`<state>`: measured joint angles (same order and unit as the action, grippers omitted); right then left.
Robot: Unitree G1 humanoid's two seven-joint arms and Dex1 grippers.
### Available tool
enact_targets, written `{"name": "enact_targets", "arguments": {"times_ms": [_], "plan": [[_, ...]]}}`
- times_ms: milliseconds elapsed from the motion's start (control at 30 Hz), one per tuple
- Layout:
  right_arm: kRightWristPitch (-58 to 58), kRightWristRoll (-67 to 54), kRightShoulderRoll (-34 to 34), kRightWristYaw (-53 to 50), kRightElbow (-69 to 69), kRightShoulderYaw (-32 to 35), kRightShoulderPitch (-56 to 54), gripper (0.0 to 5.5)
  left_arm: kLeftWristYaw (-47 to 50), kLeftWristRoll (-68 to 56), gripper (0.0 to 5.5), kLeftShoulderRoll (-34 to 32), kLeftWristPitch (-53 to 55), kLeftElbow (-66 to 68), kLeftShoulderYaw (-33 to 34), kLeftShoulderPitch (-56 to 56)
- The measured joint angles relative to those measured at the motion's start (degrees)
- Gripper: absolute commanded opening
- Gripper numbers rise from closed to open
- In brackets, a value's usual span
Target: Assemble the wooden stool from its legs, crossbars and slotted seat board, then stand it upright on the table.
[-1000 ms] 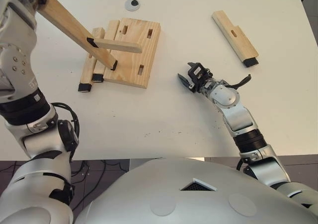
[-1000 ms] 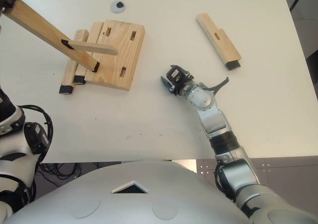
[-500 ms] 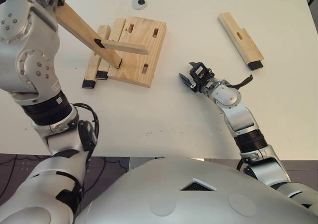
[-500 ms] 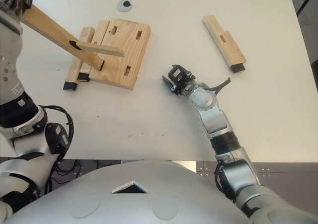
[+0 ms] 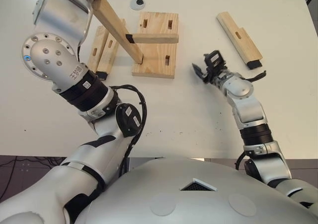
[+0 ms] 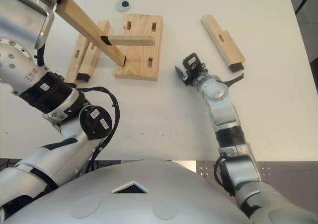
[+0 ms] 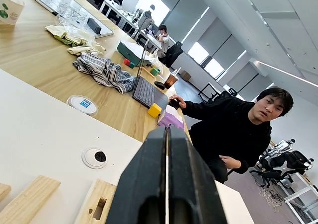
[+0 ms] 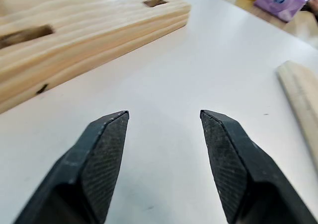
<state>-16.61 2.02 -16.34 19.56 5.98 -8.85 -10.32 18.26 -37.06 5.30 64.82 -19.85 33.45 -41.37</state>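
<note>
A: What is carried by the left gripper (image 7: pixel 167 130)?

B: Nothing; it is placed at the upper end of a leg with a crossbar (image 5: pixel 155 37) already set into its side. The fingers are seen drawn together; no wood is caught between them. The leg is stood, black foot down, in a slot of the seat board (image 5: pixel 155 55) — likely so that it can be pushed in by the closed gripper.

A: And the right gripper (image 8: pixel 164 115)?

B: Spread wide, with nothing held. It is poised low over the table (image 5: pixel 164 114), near the board's right edge — probably so that the board can be steadied when the leg is pressed in.

A: Where are the other parts found?

B: Two legs (image 5: pixel 102 47) are laid side by side just beside the board on its left. Another slotted leg (image 5: pixel 238 35) lies well apart on the right. The board is laid flat with its slots upward, so assembly is judged to be at an early stage.
</note>
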Motion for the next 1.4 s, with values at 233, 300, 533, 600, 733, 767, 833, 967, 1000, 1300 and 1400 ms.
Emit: {"name": "enact_targets", "arguments": {"times_ms": [233,300,533,600,733,767,833,967,1000,1300,1400], "plan": [[-4.0,-2.2,0.1,-1.0,-3.7,4.1,-3.9,2.66,-10.7,6.0,0.02,-12.9,-12.5,1.3,-7.2,4.2],[-4.3,-2.2,0.2,-1.1,-3.9,3.9,-4.0,2.66,-12.6,7.5,0.16,-17.4,-15.3,4.4,-6.3,4.3],[-5.2,-2.1,0.6,-1.2,-5.1,1.9,-1.7,2.66,-23.2,11.6,1.28,-33.8,-8.6,19.4,-10.9,12.3],[-5.4,-2.2,0.6,-1.3,-5.2,1.9,-1.6,2.66,-26.4,12.4,1.54,-34.9,-8.2,24.6,-12.5,15.7],[-5.4,-2.2,0.6,-1.4,-5.2,1.8,-1.4,2.66,-29.9,14.6,1.96,-35.5,-11.4,32.0,-14.8,17.1],[-5.4,-2.2,0.6,-1.4,-5.2,1.8,-1.4,2.66,-30.7,15.2,1.96,-35.5,-12.1,33.5,-15.3,17.3],[-5.4,-2.1,0.5,-1.3,-5.1,1.8,-1.3,2.66,-31.6,15.8,1.96,-35.5,-12.8,35.3,-15.4,18.3],[-5.4,-2.1,0.5,-1.2,-4.5,1.8,-1.3,2.66,-34.1,15.7,1.96,-35.4,-12.4,36.2,-16.6,21.3],[-5.4,-2.1,0.5,-1.2,-4.3,1.8,-1.3,2.66,-34.5,15.7,1.96,-35.1,-12.3,36.2,-17.0,21.7],[-5.3,-2.0,0.4,-1.1,-3.6,1.4,-1.1,2.66,-35.7,15.6,1.96,-33.5,-11.4,31.4,-18.6,23.6],[-5.3,-2.0,0.3,-1.1,-3.3,1.2,-1.0,2.66,-35.6,15.5,1.96,-33.4,-11.1,29.2,-18.5,23.6]]}}
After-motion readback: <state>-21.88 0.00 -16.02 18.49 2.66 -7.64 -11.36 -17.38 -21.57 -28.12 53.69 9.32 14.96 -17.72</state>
